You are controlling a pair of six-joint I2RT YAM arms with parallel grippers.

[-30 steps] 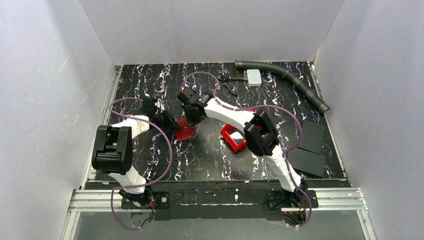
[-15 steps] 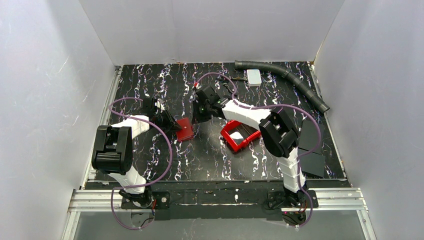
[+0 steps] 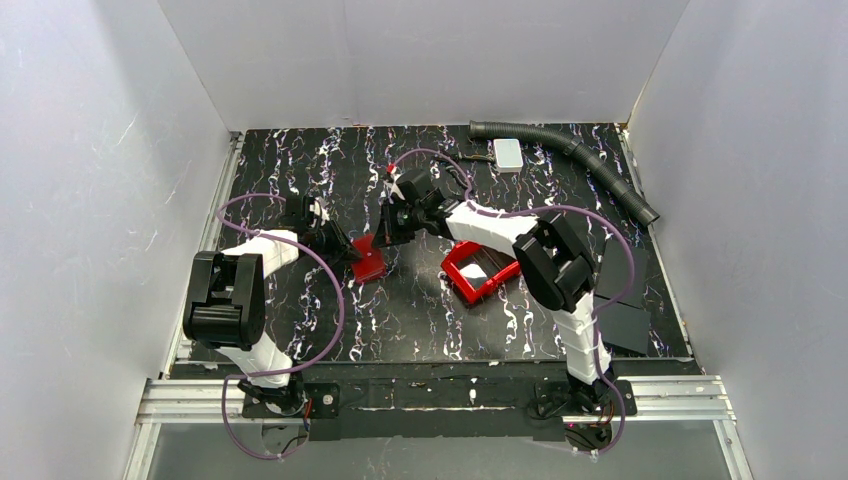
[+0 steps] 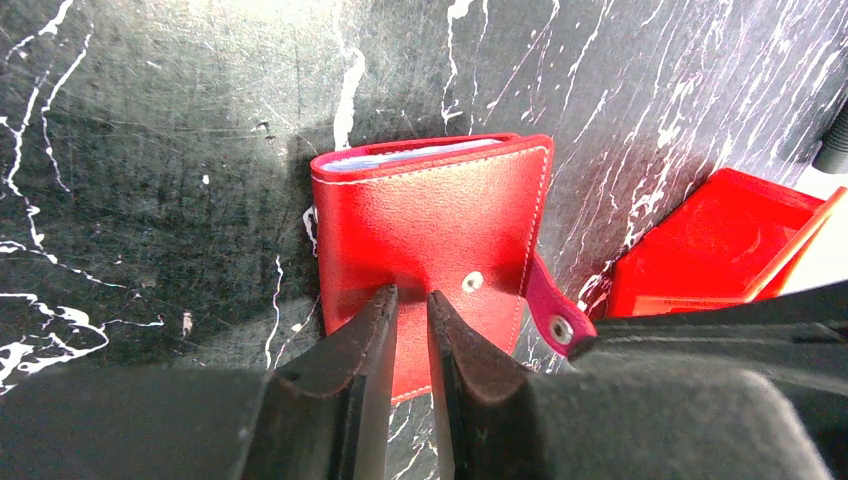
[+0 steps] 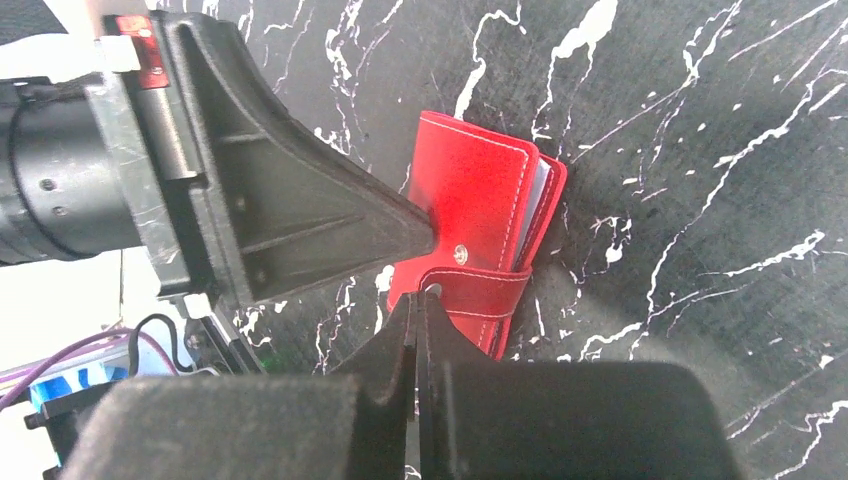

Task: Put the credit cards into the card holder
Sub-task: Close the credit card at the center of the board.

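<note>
Left gripper (image 4: 410, 350) pinches the near edge of the small red folding card holder (image 4: 430, 230), which lies closed on the black marbled table (image 4: 150, 150). Pale card edges show at its far side. Right gripper (image 5: 415, 305), fingers pressed together, holds the snap strap (image 5: 470, 290). A bright red plastic bin (image 3: 478, 268) sits just beside; a white box (image 3: 508, 153) and a grey hose (image 3: 570, 150) lie behind.

Red bin (image 3: 478, 272) beside card holder (image 3: 369, 259)

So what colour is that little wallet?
Red with pale stitching on the card holder; the left wrist view shows it best.
</note>
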